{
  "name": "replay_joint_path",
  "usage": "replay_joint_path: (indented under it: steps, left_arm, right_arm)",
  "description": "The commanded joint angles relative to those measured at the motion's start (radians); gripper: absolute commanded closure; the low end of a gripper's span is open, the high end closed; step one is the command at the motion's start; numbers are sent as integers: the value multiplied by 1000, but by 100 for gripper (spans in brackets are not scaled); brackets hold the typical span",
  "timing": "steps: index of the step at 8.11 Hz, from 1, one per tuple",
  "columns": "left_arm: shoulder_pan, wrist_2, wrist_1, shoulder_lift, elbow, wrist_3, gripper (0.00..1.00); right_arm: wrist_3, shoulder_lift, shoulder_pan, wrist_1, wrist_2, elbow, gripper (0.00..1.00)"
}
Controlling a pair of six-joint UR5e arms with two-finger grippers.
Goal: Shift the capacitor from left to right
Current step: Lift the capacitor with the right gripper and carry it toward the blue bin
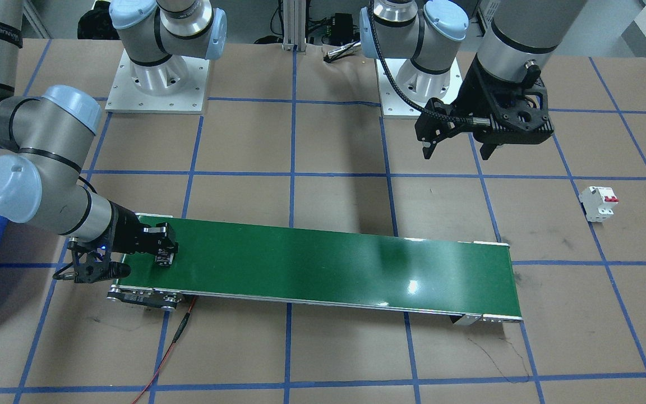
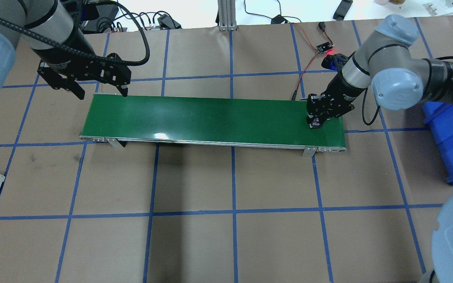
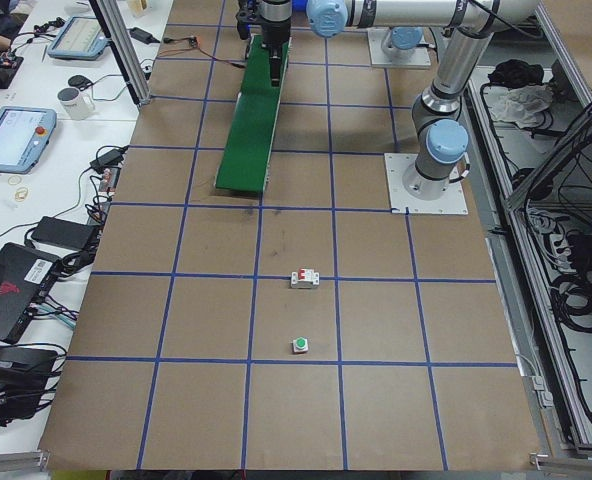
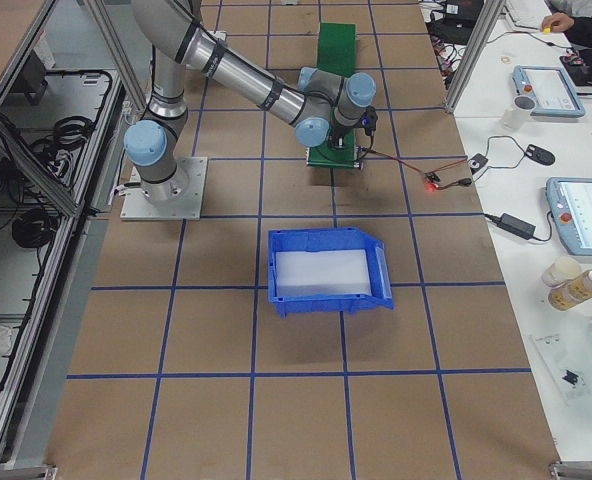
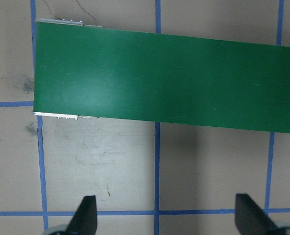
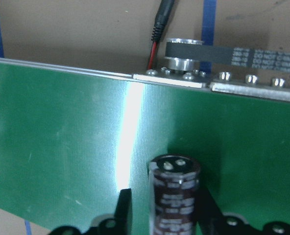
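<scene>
Bright, even light falls from above. White glare spots streak the green belt (image 2: 210,118), and soft shadows lie just beside it. Close to my right wrist lens, the capacitor (image 6: 174,196) looks soft, maybe slightly out of focus.

The left arm holds its claw (image 2: 102,94) raised near the left end of the belt (image 2: 210,118), pointing straight down, jaws spread wide. The right arm reaches in low, elbow bent and wrist tilted, with its claw (image 2: 315,122) down at the belt's right end. Its fingers (image 6: 124,205) are drawn partway in, flanking the capacitor (image 6: 175,196); whether they pinch it is unclear.
</scene>
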Motion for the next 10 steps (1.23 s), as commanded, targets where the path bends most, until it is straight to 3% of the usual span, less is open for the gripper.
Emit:
replay_joint_path:
  steps: [1, 3, 5, 7, 10]
  left_arm:
    - [0, -1, 0, 0, -1, 0, 0]
    - [0, -1, 0, 0, 1, 0, 0]
    - [0, -1, 0, 0, -1, 0, 0]
    - [0, 0, 0, 0, -1, 0, 0]
    - [0, -1, 0, 0, -2, 0, 0]
  right_arm:
    - [5, -7, -1, 7, -34, -8, 100]
    - [10, -14, -1, 6, -53, -34, 100]
    - [-31, -20, -15, 97, -214, -164, 100]
    - [-264, -63, -138, 115, -398, -186, 100]
    - [-681, -61, -390, -15, -452, -211, 100]
